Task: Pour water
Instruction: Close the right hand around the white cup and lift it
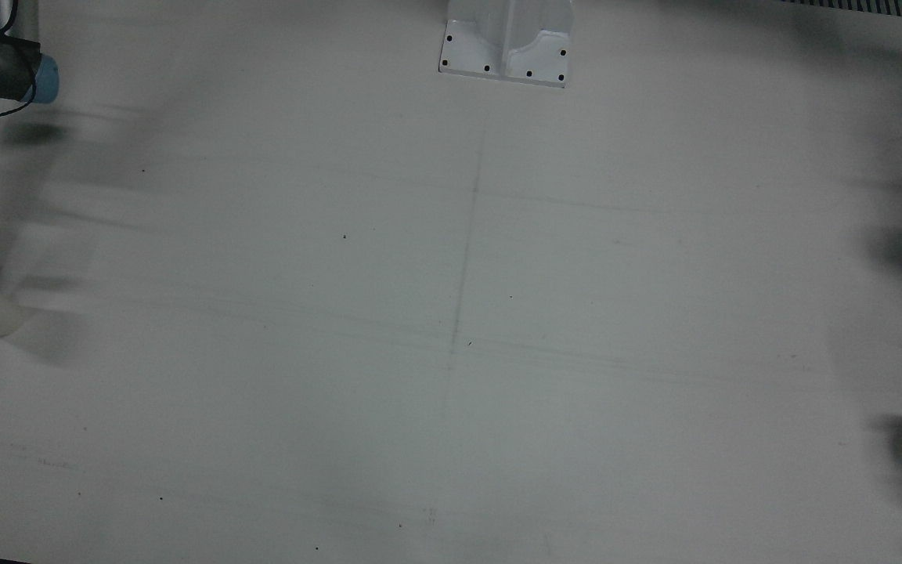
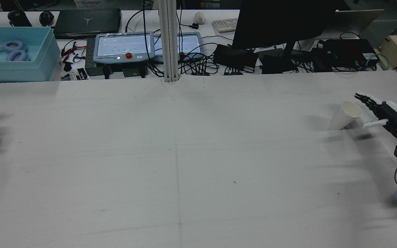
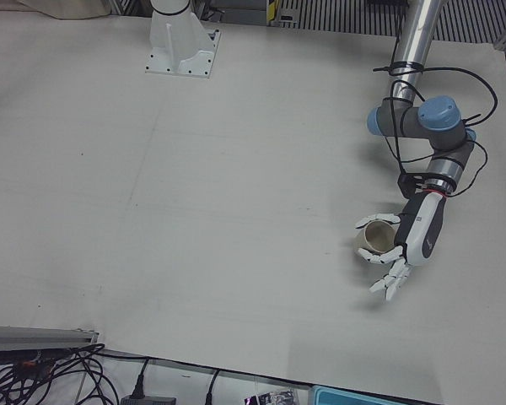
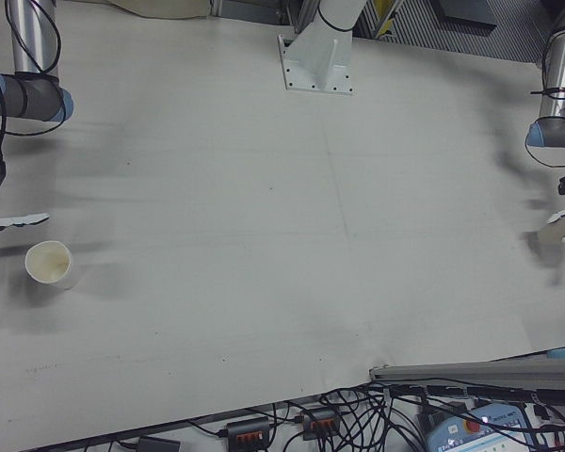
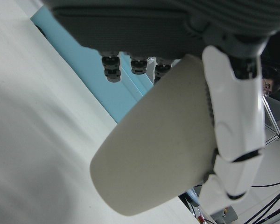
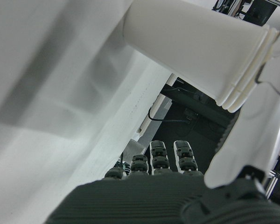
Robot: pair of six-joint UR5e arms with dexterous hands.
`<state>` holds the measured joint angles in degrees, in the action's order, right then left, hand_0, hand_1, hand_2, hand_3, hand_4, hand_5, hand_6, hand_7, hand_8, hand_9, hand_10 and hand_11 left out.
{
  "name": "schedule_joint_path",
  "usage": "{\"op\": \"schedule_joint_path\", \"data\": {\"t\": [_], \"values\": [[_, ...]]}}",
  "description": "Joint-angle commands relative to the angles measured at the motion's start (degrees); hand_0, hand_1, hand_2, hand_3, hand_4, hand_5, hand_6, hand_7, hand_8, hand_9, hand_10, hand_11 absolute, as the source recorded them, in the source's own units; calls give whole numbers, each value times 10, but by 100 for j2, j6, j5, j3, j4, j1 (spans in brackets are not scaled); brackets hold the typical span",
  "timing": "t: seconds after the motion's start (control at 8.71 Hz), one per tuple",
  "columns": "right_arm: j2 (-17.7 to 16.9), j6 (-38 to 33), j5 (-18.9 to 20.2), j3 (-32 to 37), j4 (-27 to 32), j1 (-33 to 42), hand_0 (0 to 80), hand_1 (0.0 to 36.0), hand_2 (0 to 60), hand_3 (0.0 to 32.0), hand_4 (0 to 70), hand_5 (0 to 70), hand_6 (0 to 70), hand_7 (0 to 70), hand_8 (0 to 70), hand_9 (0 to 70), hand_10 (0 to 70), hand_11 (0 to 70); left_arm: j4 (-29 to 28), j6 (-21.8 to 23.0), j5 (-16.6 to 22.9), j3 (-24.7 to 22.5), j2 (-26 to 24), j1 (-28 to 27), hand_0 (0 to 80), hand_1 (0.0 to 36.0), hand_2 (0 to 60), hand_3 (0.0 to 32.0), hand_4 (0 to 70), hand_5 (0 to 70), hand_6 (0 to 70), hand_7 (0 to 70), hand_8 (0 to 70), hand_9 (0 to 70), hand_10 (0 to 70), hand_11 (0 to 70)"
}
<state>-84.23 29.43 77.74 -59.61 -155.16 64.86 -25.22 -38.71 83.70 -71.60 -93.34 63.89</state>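
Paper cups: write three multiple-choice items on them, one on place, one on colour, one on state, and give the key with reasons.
1. Where do the right cup and the left cup stand?
A. Together in the middle
B. At opposite sides of the table, one by each hand
C. Stacked at one edge

2. What colour are they?
A. Off-white
B. Red
C. Black

3. How does the right cup sit?
A. Upright, mouth up
B. On its side
C. Upside down

Key: B, each cup is beside its own right hand or left hand; A, both look pale cream; A, the right-front view shows its open mouth facing up.
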Motion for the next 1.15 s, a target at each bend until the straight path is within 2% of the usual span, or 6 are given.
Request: {"op": "schedule_joint_path", "data": {"t": [0.0,0.34,0.57,0.8,0.92,1.03], "values": [[29,142,-460,-50,-5,-428,488,100,0,0,44,154,73,151,68,64,0,0,-115,-5,-3,67,44,0,544,360,600,0,700,700,99,158,74,33,71,117],[187,203,-566,-59,-40,-561,507,123,0,0,82,172,88,170,76,75,0,0,-194,4,-3,155,44,0,533,346,600,0,700,700,99,156,75,34,76,122],[231,265,-751,-147,-75,-693,524,139,0,0,129,193,111,205,105,111,0,0,-212,13,-3,155,52,0,528,337,600,0,700,700,102,158,76,35,78,124],[258,396,-752,-287,-102,-702,580,178,0,0,256,292,202,339,194,243,16,34,-247,13,6,208,53,0,526,328,600,0,700,700,104,158,76,36,80,127],[258,405,-752,-296,-154,-711,626,205,25,0,357,469,336,503,326,434,152,237,-316,4,6,304,44,0,523,323,600,0,700,700,104,158,76,36,82,128],[267,406,-752,-357,-285,-702,770,270,240,0,449,700,548,700,534,700,419,605,-361,-5,6,348,44,0,520,318,600,0,700,700,104,159,77,37,83,129]]}}
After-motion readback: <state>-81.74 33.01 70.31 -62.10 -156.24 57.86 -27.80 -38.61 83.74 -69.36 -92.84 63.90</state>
